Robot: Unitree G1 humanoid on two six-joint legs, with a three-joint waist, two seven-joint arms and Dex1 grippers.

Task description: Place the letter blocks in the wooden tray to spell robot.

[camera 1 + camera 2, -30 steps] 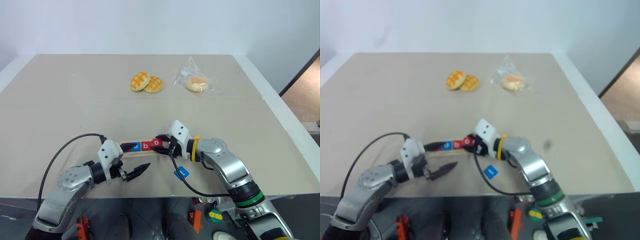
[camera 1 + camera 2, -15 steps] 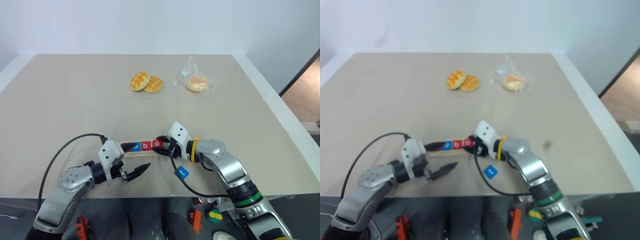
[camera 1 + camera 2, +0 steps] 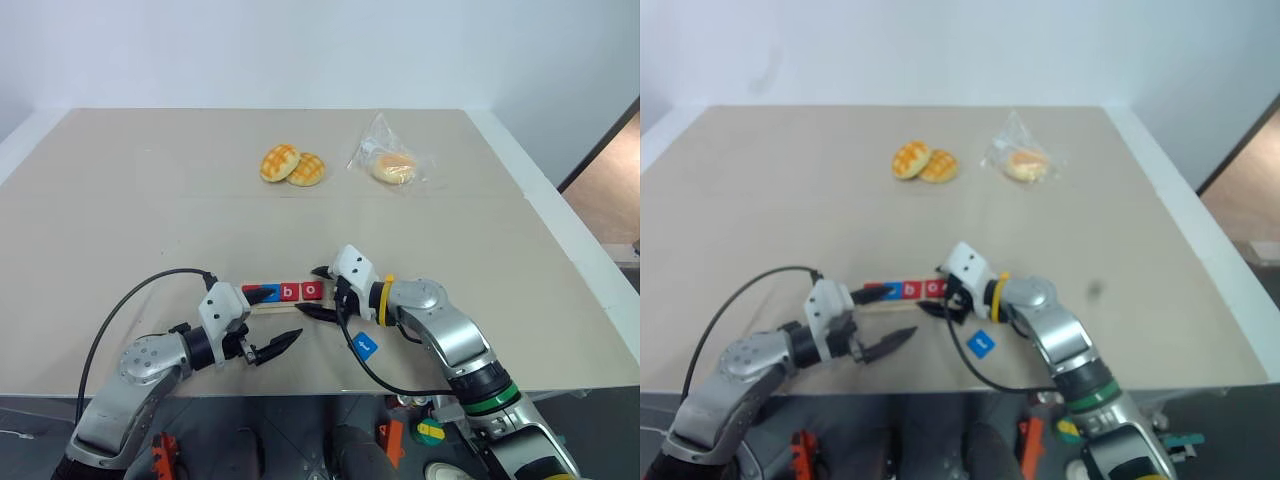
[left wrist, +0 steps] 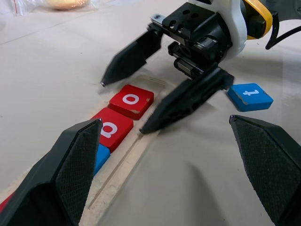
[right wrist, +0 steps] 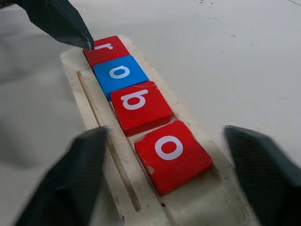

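While 4 tiles (r, o, b, o) sit in the wooden tray (image 5: 188, 200), the blue t tile (image 3: 364, 346) lies loose beside the right gripper (image 3: 322, 292), whose fingers are spread empty; the left gripper (image 3: 282, 345), likewise spread and empty, is placed farther off.

Two buns (image 3: 292, 165), bagged bun (image 3: 393, 166), table (image 3: 150, 210)

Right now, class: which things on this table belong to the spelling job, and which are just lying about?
Part of the job:
- wooden tray
- red r tile, blue o tile, red b tile, red o tile, all in the tray
- blue t tile, loose on the table beside the tray

Just lying about:
- two golden buns
- bagged bun
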